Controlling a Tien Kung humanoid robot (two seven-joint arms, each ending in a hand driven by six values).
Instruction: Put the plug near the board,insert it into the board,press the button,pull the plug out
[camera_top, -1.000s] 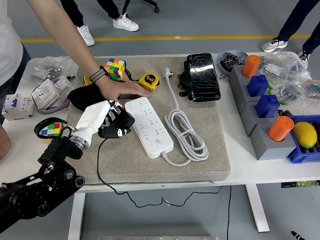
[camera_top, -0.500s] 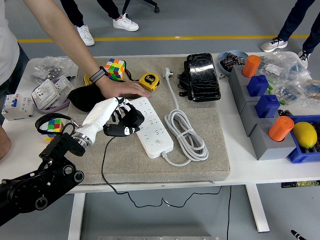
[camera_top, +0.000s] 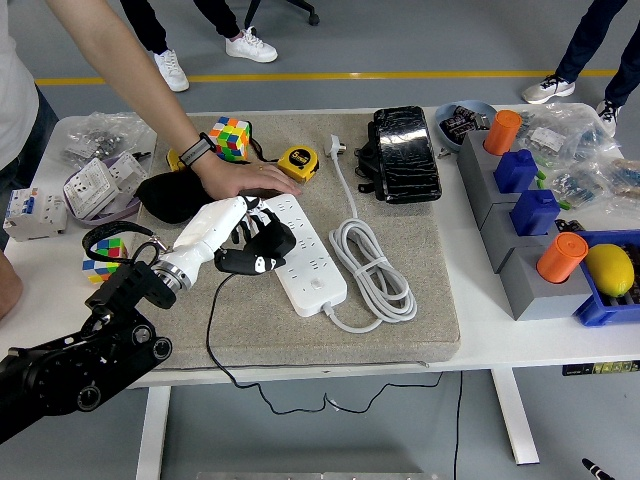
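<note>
The left hand's (camera_top: 243, 235) black fingers (camera_top: 268, 236) are curled around a black plug (camera_top: 252, 262), held at the left edge of the long white power strip (camera_top: 298, 250) (whether the prongs touch a socket cannot be told). The plug's thin black cable (camera_top: 215, 335) trails down off the grey felt mat (camera_top: 400, 325). A person's hand (camera_top: 248, 180) lies flat just behind the strip's far end.

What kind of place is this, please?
Probably a robotics lab or test room: a white table crowded with trial objects such as a power strip, a tape measure and a colour cube, with people standing around on a floor marked by a yellow line.
</note>
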